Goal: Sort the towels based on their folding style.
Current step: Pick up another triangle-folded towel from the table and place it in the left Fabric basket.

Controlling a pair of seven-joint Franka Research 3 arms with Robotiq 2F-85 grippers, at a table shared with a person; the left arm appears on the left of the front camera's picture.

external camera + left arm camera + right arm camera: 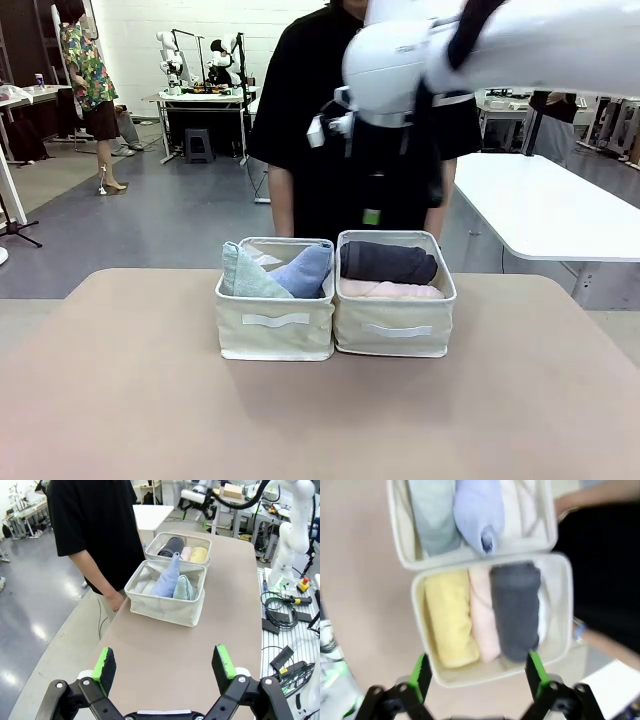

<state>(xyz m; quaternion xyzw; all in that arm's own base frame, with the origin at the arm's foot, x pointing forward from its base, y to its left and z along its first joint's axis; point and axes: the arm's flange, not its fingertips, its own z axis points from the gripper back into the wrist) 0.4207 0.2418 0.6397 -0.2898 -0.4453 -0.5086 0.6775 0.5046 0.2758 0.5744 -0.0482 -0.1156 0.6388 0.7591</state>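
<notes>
Two cream baskets stand side by side at mid-table. The right basket (393, 335) holds rolled towels: a dark grey roll (515, 610), a pink roll (484, 615) and a yellow roll (449, 622). A pale strip (543, 614) past the grey roll could be a white one. The left basket (275, 340) holds cone-folded towels: a pale teal cone (184, 587) and a light blue cone (167, 577). My right gripper (478, 675) hovers open and empty above the basket of rolls. My left gripper (164, 662) stands open and empty over bare table, well short of the baskets.
A person in black stands at the far edge just behind the baskets, one hand (117, 600) hanging near the cone basket. My right arm (400, 70) spans the top of the front view. Bare tabletop (320, 420) lies in front of the baskets.
</notes>
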